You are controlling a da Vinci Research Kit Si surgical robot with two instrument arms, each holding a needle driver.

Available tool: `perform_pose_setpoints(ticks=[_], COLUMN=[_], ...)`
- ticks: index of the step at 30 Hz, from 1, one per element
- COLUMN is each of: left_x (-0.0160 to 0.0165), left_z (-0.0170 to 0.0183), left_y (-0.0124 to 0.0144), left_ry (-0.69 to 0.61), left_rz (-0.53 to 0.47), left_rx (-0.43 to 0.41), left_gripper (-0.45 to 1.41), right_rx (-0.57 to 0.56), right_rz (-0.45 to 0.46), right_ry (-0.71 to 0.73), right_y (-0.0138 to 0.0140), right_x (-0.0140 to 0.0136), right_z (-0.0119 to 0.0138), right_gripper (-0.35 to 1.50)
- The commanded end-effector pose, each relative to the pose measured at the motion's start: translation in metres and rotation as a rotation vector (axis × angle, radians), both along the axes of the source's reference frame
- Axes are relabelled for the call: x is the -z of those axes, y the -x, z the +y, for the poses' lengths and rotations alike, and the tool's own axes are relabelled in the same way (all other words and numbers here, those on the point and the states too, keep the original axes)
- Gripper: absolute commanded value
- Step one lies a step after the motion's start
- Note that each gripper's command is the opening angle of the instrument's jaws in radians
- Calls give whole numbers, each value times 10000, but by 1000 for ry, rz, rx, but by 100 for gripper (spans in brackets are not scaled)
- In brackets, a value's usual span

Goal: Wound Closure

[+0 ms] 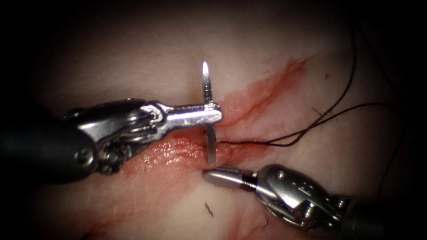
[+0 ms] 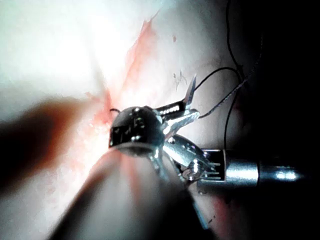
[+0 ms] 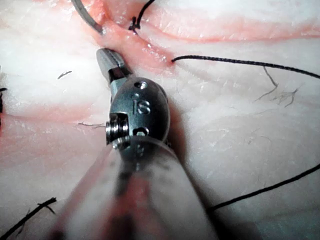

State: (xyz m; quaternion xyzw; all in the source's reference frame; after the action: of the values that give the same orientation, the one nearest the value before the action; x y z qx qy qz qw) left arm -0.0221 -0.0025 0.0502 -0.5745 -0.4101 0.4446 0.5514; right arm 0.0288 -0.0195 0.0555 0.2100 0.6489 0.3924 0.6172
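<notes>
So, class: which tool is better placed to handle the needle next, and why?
Probably the left tool: its jaws are already shut on the needle mid-curve, tip free above the tissue. The right tool is shut, holding nothing, just below.

Needle over the cut, tools either side.
Left tool [image 1: 212, 113] from left grips needle [image 1: 207, 104] mid-curve above the cut [image 1: 249, 104]; right tool [image 1: 221, 177] just below; thread [image 1: 311, 126] trails right across tissue [image 1: 133, 58].

The left end effector [image 2: 192, 114] seems to grip the needle [image 2: 190, 91]; dark thread [image 2: 226, 97] trails over the tissue [image 2: 60, 55].
</notes>
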Motion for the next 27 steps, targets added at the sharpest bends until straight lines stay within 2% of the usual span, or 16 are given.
perform_pose_setpoints(ticks=[1, 14, 22, 27], left_x=[-1, 27, 74, 99], left_z=[3, 23, 56, 71], left_y=[4, -19, -71, -93], left_ry=[-6, -22, 6, 20], left_rz=[-3, -38, -56, -81], left_rx=[-1, 18, 88, 125], left_gripper=[-45, -45, -45, -45], right_rx=[0, 1, 2, 2], right_rz=[4, 5, 6, 6], right_ry=[-4, -17, -20, -20], right_y=[-10, -13, -12, -11], right_x=[-2, -5, -1, 0], right_z=[1, -3, -3, -3], right_gripper=[-35, -35, -35, -35])
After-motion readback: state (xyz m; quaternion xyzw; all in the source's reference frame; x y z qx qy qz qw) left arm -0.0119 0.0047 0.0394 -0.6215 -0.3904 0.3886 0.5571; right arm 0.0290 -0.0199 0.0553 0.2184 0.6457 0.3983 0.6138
